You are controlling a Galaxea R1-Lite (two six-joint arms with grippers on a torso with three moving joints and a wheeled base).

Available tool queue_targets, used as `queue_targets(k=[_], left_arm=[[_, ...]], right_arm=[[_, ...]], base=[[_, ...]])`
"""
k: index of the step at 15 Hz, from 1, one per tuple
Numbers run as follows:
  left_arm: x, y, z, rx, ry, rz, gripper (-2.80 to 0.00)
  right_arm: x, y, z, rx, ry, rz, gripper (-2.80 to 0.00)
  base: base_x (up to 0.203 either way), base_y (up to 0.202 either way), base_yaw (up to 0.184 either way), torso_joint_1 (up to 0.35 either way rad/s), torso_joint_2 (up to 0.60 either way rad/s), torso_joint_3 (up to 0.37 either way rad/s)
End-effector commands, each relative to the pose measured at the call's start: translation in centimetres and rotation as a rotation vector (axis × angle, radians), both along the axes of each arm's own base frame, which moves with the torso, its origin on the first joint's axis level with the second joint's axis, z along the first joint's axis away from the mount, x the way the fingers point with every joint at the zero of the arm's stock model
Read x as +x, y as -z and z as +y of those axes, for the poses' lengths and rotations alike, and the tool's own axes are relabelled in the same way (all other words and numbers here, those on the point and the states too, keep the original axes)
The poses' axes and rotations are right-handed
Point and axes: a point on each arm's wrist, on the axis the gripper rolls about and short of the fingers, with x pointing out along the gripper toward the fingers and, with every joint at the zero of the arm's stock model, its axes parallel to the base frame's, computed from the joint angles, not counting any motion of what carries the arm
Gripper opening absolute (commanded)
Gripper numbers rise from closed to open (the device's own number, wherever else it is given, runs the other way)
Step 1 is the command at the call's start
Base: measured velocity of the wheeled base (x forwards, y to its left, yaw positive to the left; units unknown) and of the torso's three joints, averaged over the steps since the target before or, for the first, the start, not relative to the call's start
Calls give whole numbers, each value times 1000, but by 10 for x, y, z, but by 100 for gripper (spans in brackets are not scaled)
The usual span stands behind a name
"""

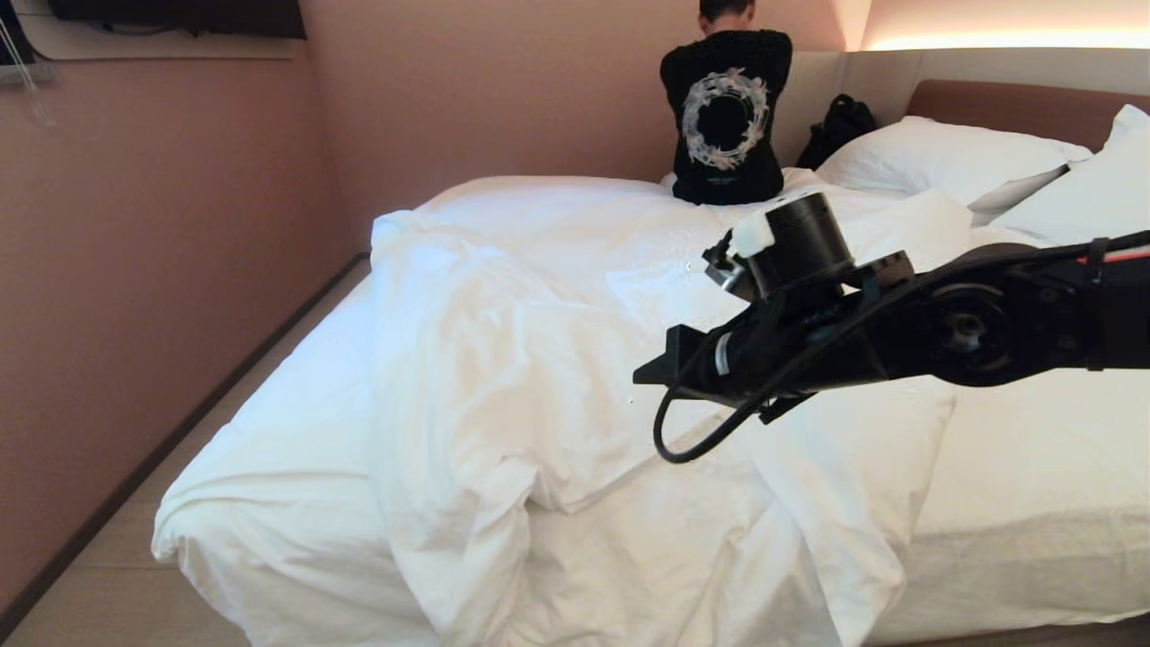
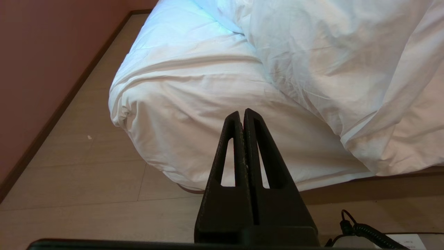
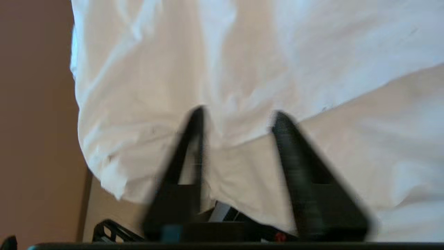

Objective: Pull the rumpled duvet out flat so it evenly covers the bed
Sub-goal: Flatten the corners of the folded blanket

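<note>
Pinkish-brown walls enclose the room on the left and far sides; pale wood-look floor [image 1: 108,575] runs along the left of the bed [image 1: 1033,548], which fills most of the head view; one bed only, its brown headboard [image 1: 1015,108] at the far right.

One duvet [image 1: 467,359], white and heavily rumpled, heaped over the left and middle of the mattress; its near edge spills over the foot of the bed; at the near left corner the cloth is bunched into a rounded roll; right side of the mattress is bare sheet [image 1: 1033,449]. Two pillows [image 1: 934,157] counted, both white, at the far right against the headboard. One person [image 1: 726,117] in a black top sits on the far edge of the bed, back to the camera; one dark bag [image 1: 840,121] just right of the person.

Right gripper [image 3: 237,116]: arm reaches in from the right, over the middle of the duvet; fingers stand apart with white cloth showing between and beyond them; whether they touch the cloth cannot be told. Left gripper [image 2: 242,114]: low, near the bed's near left corner, fingers pressed together, nothing between them, apart from the duvet.

One black cable [image 2: 360,229] on the floor near the left arm.
</note>
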Motion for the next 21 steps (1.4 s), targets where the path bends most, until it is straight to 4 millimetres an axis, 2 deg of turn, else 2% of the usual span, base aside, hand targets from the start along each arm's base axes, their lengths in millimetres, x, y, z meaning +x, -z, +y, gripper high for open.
queue_targets(k=[1, 3, 8, 13, 21], left_arm=[[0, 0, 0, 0, 0, -1, -280], [0, 0, 0, 0, 0, 0, -280], [0, 0, 0, 0, 0, 0, -280], [0, 0, 0, 0, 0, 0, -280], [0, 0, 0, 0, 0, 0, -280]], right_arm=[[15, -5, -14, 63, 10, -30, -280], [27, -1, -25, 77, 36, -33, -280], [55, 5, -73, 234, -40, -49, -280], [75, 27, -91, 220, 10, -7, -280], [89, 48, -115, 188, 74, 31, -280]], base=[[0, 0, 0, 0, 0, 0], [0, 0, 0, 0, 0, 0], [0, 0, 0, 0, 0, 0], [0, 0, 0, 0, 0, 0], [0, 0, 0, 0, 0, 0]])
